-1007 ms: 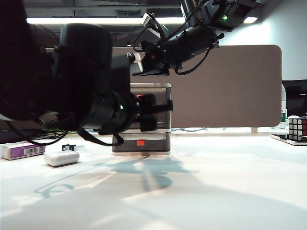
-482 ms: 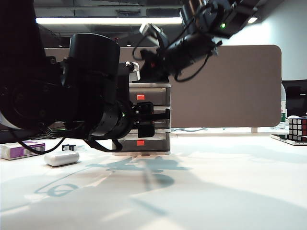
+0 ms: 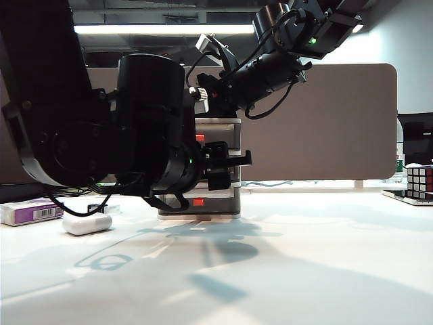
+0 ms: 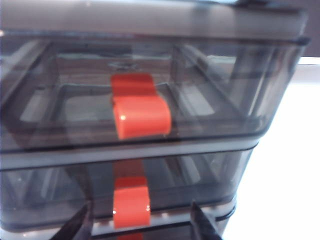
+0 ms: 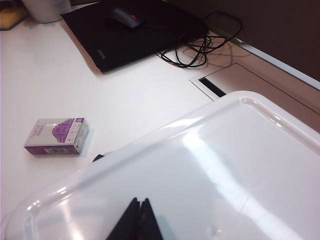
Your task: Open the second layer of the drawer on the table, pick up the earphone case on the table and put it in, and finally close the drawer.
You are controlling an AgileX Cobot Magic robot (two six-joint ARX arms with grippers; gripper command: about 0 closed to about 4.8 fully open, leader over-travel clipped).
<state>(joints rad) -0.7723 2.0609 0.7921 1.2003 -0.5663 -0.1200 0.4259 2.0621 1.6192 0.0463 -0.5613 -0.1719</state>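
Note:
The drawer (image 3: 223, 128) stands at the back middle of the table (image 3: 311, 257), a red tab on each smoky front. In the left wrist view the second layer (image 4: 200, 175) fills the lower part, below the top drawer's tab (image 4: 141, 114). My left gripper (image 4: 140, 206) is open, its fingertips standing either side of the second layer's red tab (image 4: 131, 202), apart from it. In the exterior view the left gripper (image 3: 230, 166) hides that drawer front. My right gripper (image 5: 139, 201) is shut, resting on the unit's white top (image 5: 225, 165). The earphone case (image 3: 86, 223) lies on the table to the left.
A white-and-purple box (image 3: 30, 212) (image 5: 56, 136) lies left of the earphone case. A Rubik's cube (image 3: 419, 181) sits at the far right edge. Behind the unit are a black mat (image 5: 140, 35) with a mouse, cables (image 5: 200, 50), and a brown partition (image 3: 318, 122).
My left arm has pushed forward and rightward toward the drawer fronts, its gripper still open. The right gripper has come down onto the top of the unit.

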